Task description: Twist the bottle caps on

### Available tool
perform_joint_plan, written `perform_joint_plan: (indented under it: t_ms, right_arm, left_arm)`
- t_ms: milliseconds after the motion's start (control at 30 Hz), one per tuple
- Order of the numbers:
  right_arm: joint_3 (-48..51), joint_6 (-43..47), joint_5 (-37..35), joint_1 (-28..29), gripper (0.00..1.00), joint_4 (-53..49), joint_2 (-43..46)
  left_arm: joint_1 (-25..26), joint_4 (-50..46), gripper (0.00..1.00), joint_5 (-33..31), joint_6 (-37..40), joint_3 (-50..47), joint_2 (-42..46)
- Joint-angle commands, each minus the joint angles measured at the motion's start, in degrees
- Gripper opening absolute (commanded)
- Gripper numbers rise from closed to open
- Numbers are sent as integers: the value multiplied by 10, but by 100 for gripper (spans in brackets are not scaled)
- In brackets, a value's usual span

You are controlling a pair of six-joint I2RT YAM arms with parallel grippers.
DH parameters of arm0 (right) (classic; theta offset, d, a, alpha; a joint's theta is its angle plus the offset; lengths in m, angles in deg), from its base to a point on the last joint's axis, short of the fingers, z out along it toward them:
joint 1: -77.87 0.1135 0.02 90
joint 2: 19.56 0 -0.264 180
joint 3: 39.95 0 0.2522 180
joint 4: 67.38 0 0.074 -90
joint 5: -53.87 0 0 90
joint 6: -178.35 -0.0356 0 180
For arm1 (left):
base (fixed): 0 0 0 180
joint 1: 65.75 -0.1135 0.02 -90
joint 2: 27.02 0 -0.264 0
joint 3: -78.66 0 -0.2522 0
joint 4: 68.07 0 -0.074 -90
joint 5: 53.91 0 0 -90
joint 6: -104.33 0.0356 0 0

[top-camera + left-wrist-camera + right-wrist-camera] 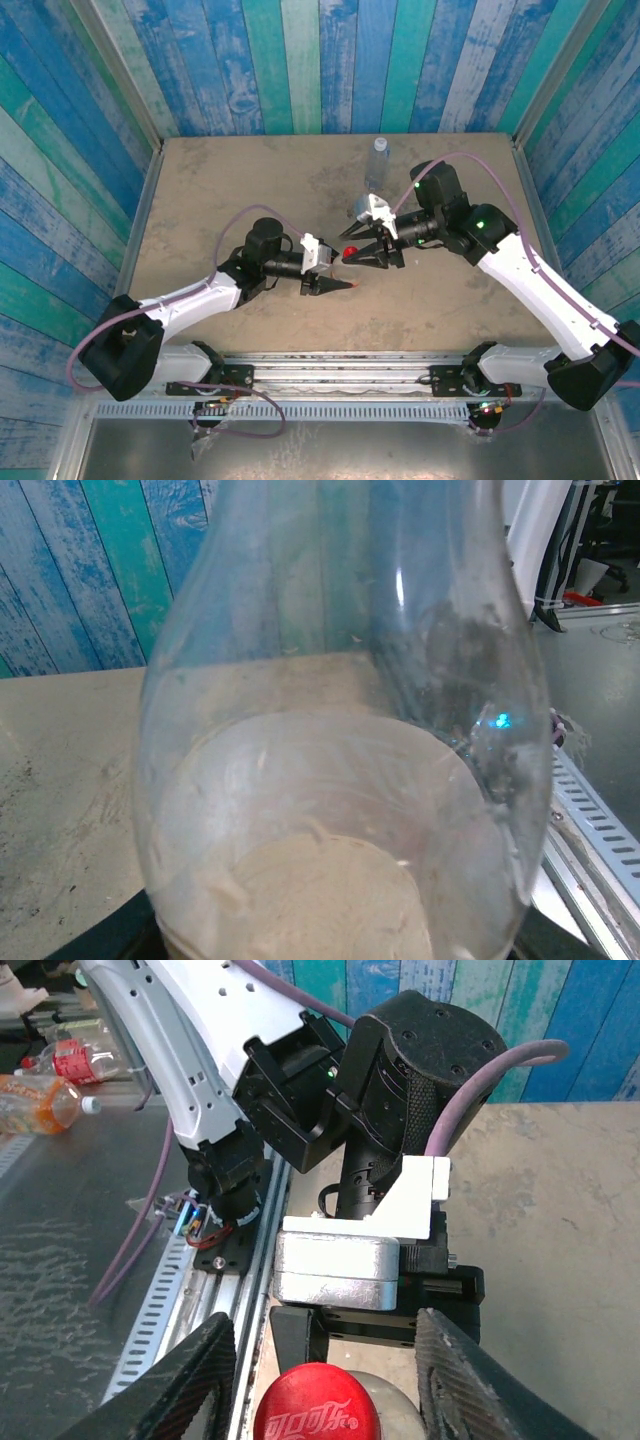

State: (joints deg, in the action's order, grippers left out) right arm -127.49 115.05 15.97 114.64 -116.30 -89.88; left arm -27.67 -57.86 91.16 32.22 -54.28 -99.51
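A clear bottle (340, 780) stands upright near the table's middle, with my left gripper (338, 274) around its body from the left. On its neck sits a bright red cap (350, 250) with white lettering (317, 1410). My right gripper (360, 252) reaches in from the right and hangs over the cap. Its fingers (190, 1380) stand open on either side of the cap with a gap on each side, and the right gripper (325, 1322) touches nothing. A second, plain bluish bottle (378, 160) stands upright at the back of the table.
The table's metal rail (330, 365) runs along the near edge between the arm bases. Painted plank walls close in the back and both sides. Beyond the rail, two spare bottles (40, 1100) lie off the table.
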Motion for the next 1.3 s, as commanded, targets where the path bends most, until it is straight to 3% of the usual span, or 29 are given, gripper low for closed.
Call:
perform_joint_plan:
  t_ms: [0, 367, 633, 767, 867, 1033, 1267]
  right_arm:
    - [4, -3, -8, 0, 51, -4, 7]
    - [17, 39, 15, -1, 49, -12, 3]
    - [14, 40, 13, -1, 29, -17, -1]
    - [13, 12, -8, -1, 22, -5, 1]
    - [22, -65, -68, -1, 17, 36, 10]
    - [96, -254, -226, 4, 10, 188, 49]
    - [142, -407, -520, 82, 7, 180, 64]
  left_arm:
    - [-1, 12, 54, 6, -7, 8, 29]
    - [0, 20, 53, 8, -21, 11, 31]
    - [0, 17, 53, 4, -19, 14, 26]
    - [0, 30, 53, -41, -29, 12, 24]
    - [-1, 85, 53, -135, -56, -6, 30]
    - [0, 139, 53, -311, -88, -17, 23]
    - [-1, 159, 52, -372, -107, -4, -10]
